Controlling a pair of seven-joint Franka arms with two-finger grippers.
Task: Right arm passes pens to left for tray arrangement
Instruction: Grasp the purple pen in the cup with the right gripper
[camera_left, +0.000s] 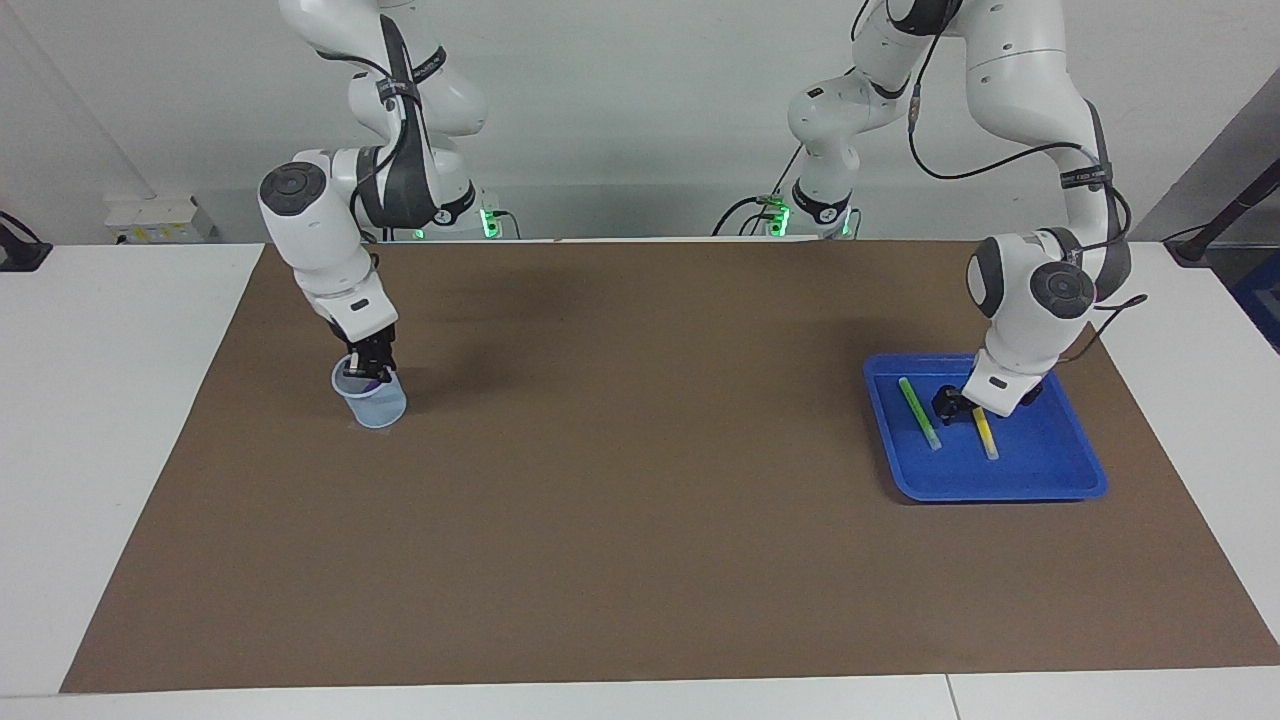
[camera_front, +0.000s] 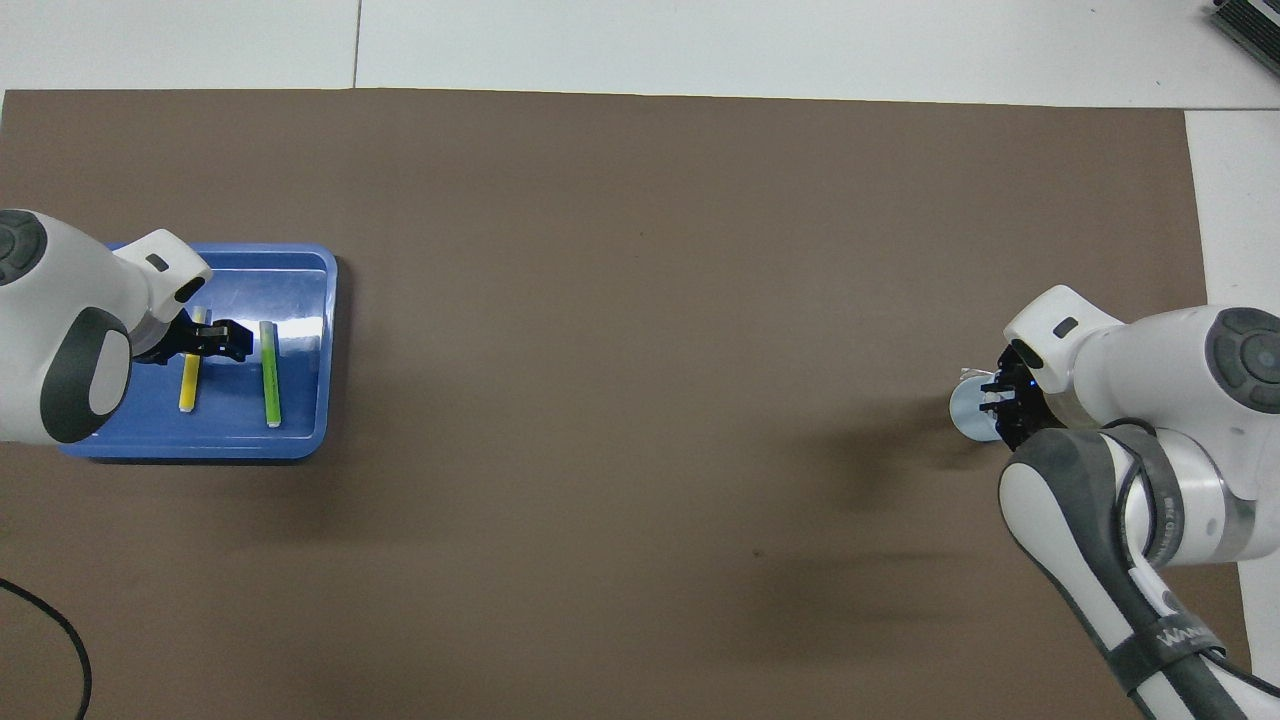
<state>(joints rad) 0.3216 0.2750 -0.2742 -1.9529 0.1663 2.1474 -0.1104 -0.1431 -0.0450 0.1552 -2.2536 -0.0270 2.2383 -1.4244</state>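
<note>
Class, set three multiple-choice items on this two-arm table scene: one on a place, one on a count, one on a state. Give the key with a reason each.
1. Where does the green pen lie?
A. in the cup
B. in the tray
C. on the bare mat

2. How many pens lie in the tray?
A. one
B. two
C. three

3. What is the right tool doing?
A. hanging over the tray
B. lying on the mat
C. dipping into the cup

Key: 1 B, the green pen rests on the blue floor of the tray. 2 B, only the green one and the yellow pen lie there, side by side. 3 C, its tips sit inside the rim of the cup.
</note>
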